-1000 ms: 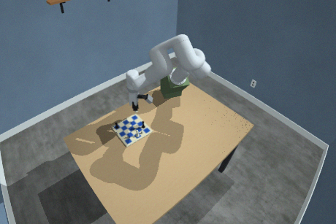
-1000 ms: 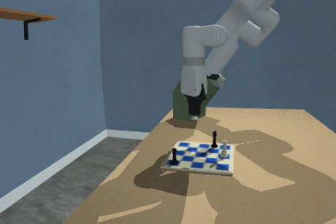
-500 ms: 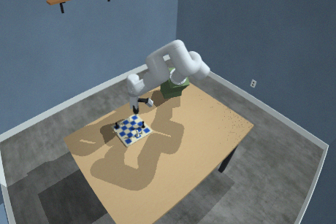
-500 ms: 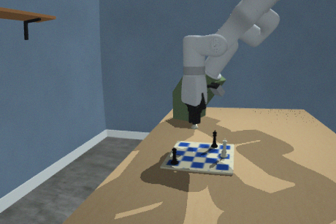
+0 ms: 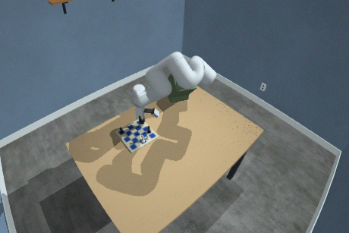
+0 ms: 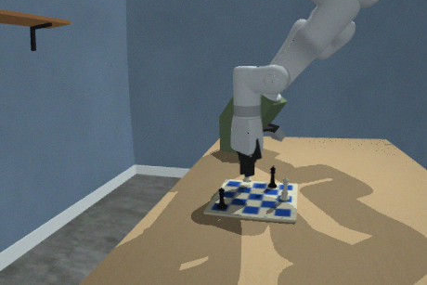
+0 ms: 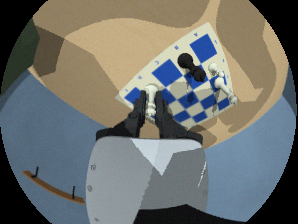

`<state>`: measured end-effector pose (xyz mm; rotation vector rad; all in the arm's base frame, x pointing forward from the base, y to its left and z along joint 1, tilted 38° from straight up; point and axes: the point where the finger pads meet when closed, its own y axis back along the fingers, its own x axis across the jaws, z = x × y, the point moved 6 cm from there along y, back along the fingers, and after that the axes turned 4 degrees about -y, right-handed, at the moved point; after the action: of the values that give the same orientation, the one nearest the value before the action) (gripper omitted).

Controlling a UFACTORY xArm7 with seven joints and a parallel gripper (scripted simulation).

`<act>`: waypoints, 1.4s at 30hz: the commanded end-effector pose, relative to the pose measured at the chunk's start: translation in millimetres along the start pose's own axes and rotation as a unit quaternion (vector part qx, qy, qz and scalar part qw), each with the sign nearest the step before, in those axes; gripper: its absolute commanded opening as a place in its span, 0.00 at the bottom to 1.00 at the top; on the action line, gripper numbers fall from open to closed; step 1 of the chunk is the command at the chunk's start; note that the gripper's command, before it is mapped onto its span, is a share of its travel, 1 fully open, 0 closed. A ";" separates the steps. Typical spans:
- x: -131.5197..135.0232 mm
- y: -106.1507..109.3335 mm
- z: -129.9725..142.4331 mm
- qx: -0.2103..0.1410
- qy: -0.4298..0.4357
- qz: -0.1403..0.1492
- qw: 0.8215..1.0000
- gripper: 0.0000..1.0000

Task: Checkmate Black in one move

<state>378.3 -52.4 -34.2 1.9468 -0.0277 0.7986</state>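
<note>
A small blue-and-white board (image 6: 285, 214) lies flat on the table. Two black pieces (image 6: 273, 177) and two white pieces (image 6: 285, 189) stand upright; another white piece (image 7: 152, 100), perhaps a pawn, hangs clamped over the board's edge.

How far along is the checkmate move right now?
Done: the gripper is shut on a white chess piece. In hand: that piece is over the chessboard's edge, by a corner; whether its base touches is unclear. Left: release it upright inside its square and retreat past the black pieces.
</note>
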 end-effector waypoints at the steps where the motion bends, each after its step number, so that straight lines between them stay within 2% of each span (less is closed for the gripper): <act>1: 0.2 -7.0 2.1 -0.002 0.000 0.001 1.000 0.00; 42: 0.0 -7.2 2.0 -0.002 0.000 0.001 1.000 0.00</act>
<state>381.6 -48.8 -41.0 1.9457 -0.0288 0.7999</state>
